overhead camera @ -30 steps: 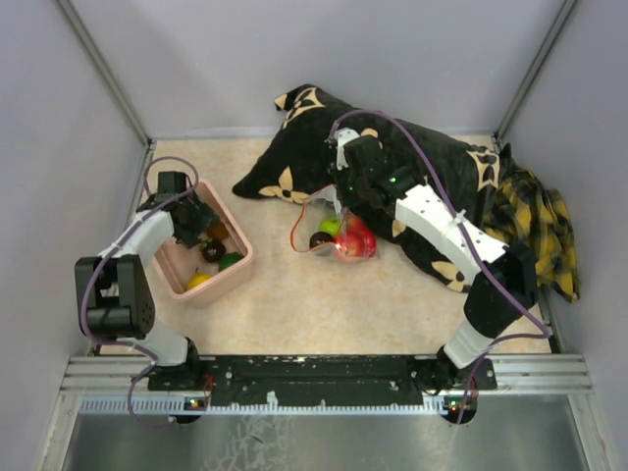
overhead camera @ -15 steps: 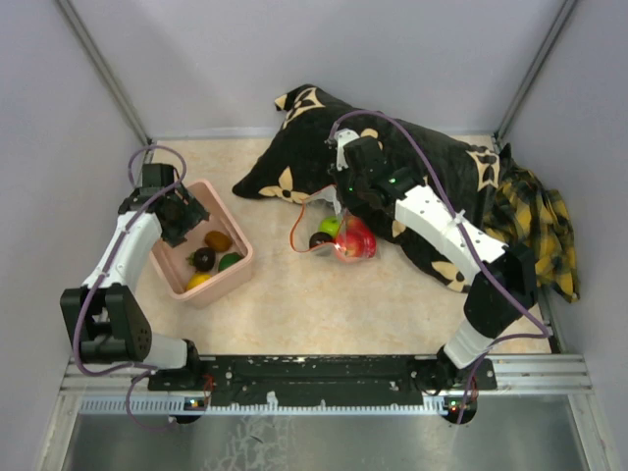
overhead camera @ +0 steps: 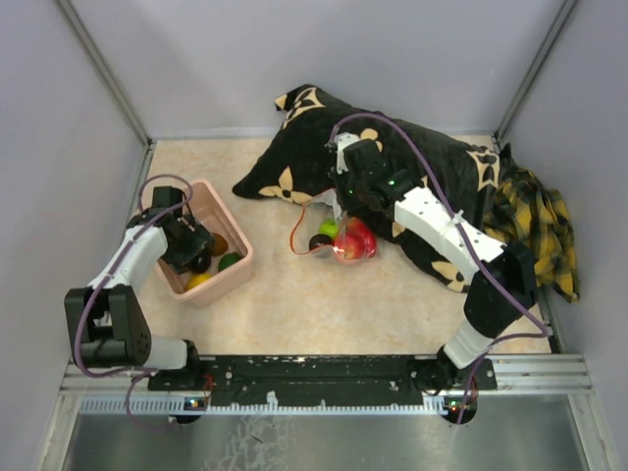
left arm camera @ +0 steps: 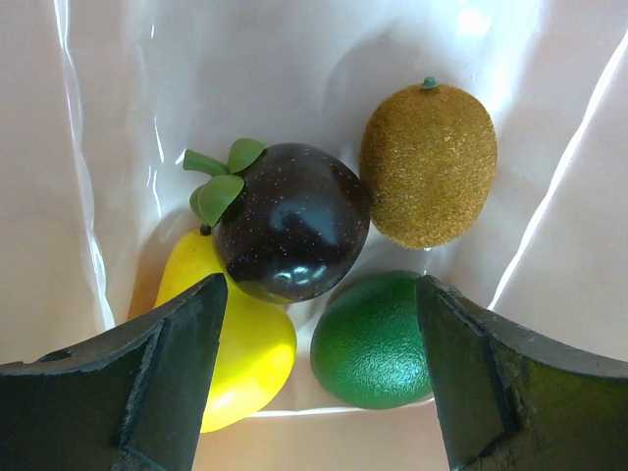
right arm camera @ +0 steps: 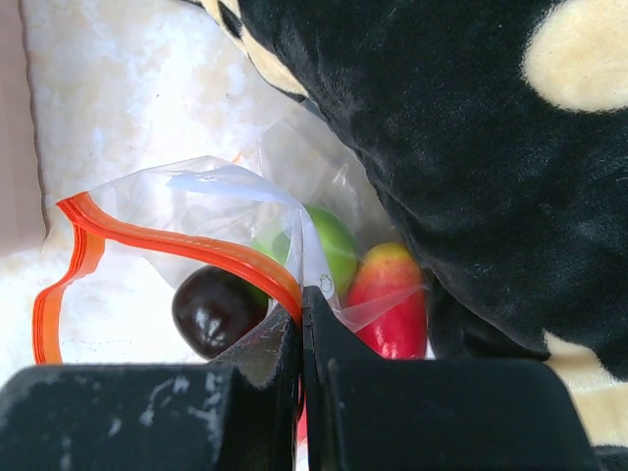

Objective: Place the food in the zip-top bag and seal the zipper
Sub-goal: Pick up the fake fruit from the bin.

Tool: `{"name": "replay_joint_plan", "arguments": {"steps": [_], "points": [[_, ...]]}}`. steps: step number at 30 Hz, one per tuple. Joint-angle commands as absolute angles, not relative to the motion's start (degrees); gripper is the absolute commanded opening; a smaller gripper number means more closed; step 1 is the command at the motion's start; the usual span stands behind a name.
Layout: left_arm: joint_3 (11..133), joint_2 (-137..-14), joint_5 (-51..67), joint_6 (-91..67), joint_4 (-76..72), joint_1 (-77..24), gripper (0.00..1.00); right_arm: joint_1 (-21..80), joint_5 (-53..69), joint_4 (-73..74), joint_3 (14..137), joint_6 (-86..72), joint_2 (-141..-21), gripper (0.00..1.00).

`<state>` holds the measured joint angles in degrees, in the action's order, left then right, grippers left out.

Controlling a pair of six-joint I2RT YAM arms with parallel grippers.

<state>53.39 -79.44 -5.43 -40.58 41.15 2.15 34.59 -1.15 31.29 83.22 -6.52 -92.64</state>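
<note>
Since half a second ago the left gripper (overhead camera: 186, 245) has swung from the far left end of the pink tub (overhead camera: 238, 267) toward the near side, while the right arm has stayed put. Its jaws stand wide apart and hold nothing. In the left wrist view a dark purple fruit (left arm camera: 291, 224) with green leaves lies between and just beyond the fingertips, resting against a yellow fruit (left arm camera: 245, 353) by the left finger and a green fruit (left arm camera: 378, 339) by the right finger, with a brown fuzzy fruit (left arm camera: 429, 164) touching it farther back. Across the table (overhead camera: 314, 294), the right gripper (right arm camera: 302, 324) is pinched closed on the clear film of the zip-top bag (right arm camera: 196, 211), right beside the orange zipper (right arm camera: 177, 242), whose mouth gapes open to the left. Inside the bag, just past the fingertips, sit a dark fruit (right arm camera: 216, 309), a pale green fruit (right arm camera: 334, 245) and a red-yellow fruit (right arm camera: 392, 299). Behind the bag lies a black cushion (right arm camera: 442, 147), with a plaid cloth (overhead camera: 535, 221) at its right end.
</note>
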Motion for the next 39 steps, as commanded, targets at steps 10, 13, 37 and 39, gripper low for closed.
{"name": "replay_joint_plan", "arguments": {"steps": [10, 13, 37, 39], "points": [[55.22, -84.55, -14.22, -39.85, 34.25, 3.04, 0.85, 34.1, -1.41, 30.58, 84.6, -6.35, -91.9, 0.0], [56.13, -85.72, -15.99, -39.0, 33.35, 3.08, 0.84, 34.1, -1.58, 31.39, 84.98, -6.1, -92.38, 0.0], [56.38, -92.48, -11.17, -37.36, 34.76, 2.86, 0.65, 34.1, -2.46, 32.07, 87.07, -5.22, -94.13, 0.0], [57.32, -91.83, -11.33, -36.63, 35.44, 2.82, 0.61, 34.11, -2.69, 32.24, 87.37, -5.13, -94.13, 0.0]]}}
